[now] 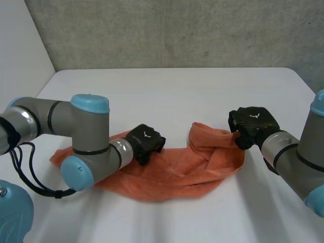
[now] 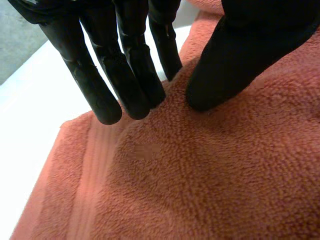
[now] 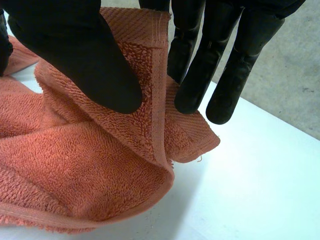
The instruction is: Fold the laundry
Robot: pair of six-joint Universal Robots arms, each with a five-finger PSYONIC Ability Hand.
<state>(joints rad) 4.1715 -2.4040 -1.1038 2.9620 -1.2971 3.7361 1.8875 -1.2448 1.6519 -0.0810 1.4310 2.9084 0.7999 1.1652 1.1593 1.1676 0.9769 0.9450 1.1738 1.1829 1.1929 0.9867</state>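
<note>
1. Low in the middle of the head view, the rumpled orange terry-cloth towel (image 1: 177, 172) lies bunched on the white table (image 1: 177, 91), its right end twisted up into a loose fold.
2. Left of centre, the left hand (image 1: 146, 142) is moving fast over the towel's middle. Its wrist view shows straight fingers (image 2: 107, 95) side by side with their tips on the pile and the thumb (image 2: 235, 60) pressing close beside them. That looks like sweeping along the towel, not pinning.
3. Right of centre, the right hand (image 1: 250, 126) has the raised right end. In its own wrist view the hemmed edge runs between the thumb (image 3: 85, 60) and the straight fingers (image 3: 192, 85), so it appears pinched.
4. My read is that this is the spreading-out step, so no fold can start yet.
5. To do it well, grip the towel with the left hand too and stretch it between both hands, clear of the table, until the twist opens.
6. The risk is a grip that sits shallow on the hem; a hard tug may slip it or drag the whole towel.
</note>
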